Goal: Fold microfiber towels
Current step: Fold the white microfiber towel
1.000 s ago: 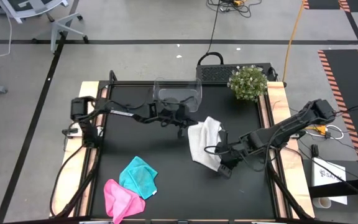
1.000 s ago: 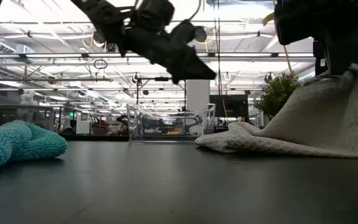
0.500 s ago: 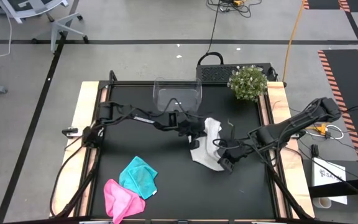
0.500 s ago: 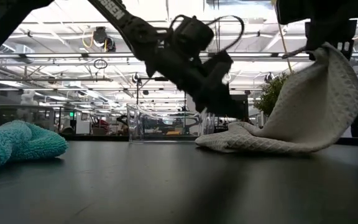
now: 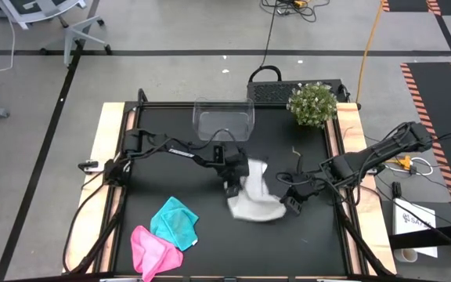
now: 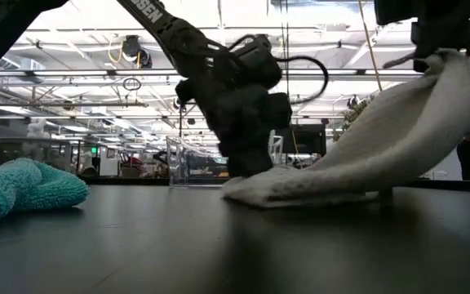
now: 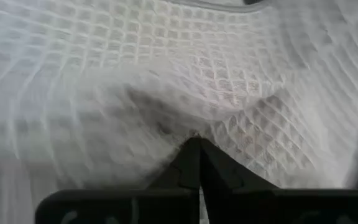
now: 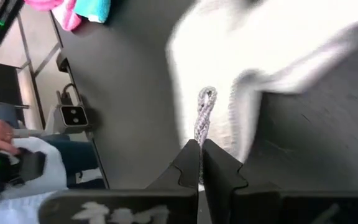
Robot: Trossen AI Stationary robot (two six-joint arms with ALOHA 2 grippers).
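The counter [image 5: 163, 141] is a black-topped surface with pale wooden side edges, and everything here is placed relative to the pale grey-white towel [image 5: 253, 196] lying near its middle.

Beyond that towel, toward the far edge, stands a clear plastic tub [image 5: 223, 117], and off to the far right of it is a small potted plant [image 5: 312, 104] at the counter's corner. Both are well apart from the cloth.

The grey-white towel shows a waffle weave in the left wrist view [image 7: 166, 74]. In the low view [image 6: 365, 147] one side of it lies on the counter while the other side is lifted into a slope rising to the right.

The left end effector [image 5: 229, 186] is down on the towel's left side; its fingers [image 7: 194, 165] are pressed together on the fabric, gripping the low part. The right end effector [image 5: 292, 202] is just to the towel's right, fingers [image 8: 197, 165] closed, with a grey loop of the cloth pinched at their tips, holding the raised side up.

The teal towel [image 5: 175, 222] lies crumpled to the near left of the grey-white one, well apart. The pink towel [image 5: 152, 249] lies nearer the front edge, touching the teal one.
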